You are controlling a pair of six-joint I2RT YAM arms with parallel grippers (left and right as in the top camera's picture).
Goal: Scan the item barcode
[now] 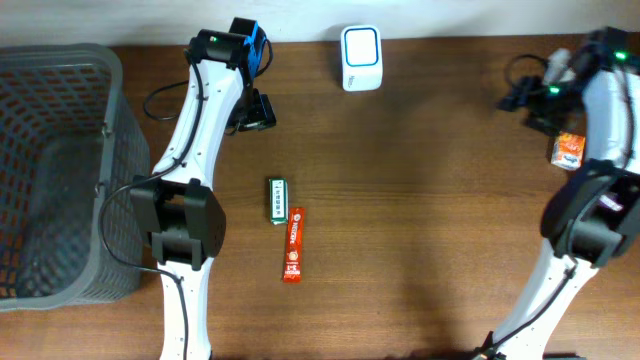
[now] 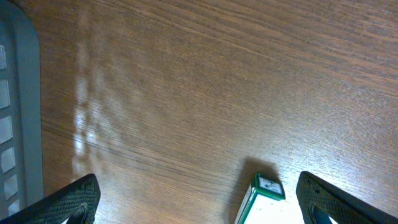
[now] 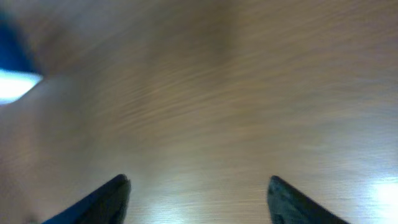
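On the brown wood-grain table (image 1: 430, 220), far edge centre: white rectangular scanner (image 1: 360, 58) with a blue-rimmed face, standing alone. Mid-table, left of centre: slim green-and-white pack (image 1: 278, 200) lying lengthwise. Just beside its near end, to the right, a narrow red-orange stick sachet (image 1: 293, 245); the corners are close, cannot tell if they touch. Far right: small orange carton (image 1: 569, 150) flat on the wood, right up against the right arm's white link and well apart from the scanner.

Left gripper (image 2: 199, 190): black ribbed fingers (image 2: 74, 199) spread wide, nothing between them. It hangs over bare wood just beyond the green pack's far end; that end shows just inside the right-hand finger in the left wrist view. At the table's left end, a grey plastic lattice basket (image 1: 55, 170); its rim runs down the left edge of the same view.

Right gripper (image 3: 199, 193): fingers apart, empty, only wood below. This view is blurred; a blue-and-white patch at its left edge is too smeared to identify. From overhead, the gripper sits near the far right corner, beyond the orange carton.
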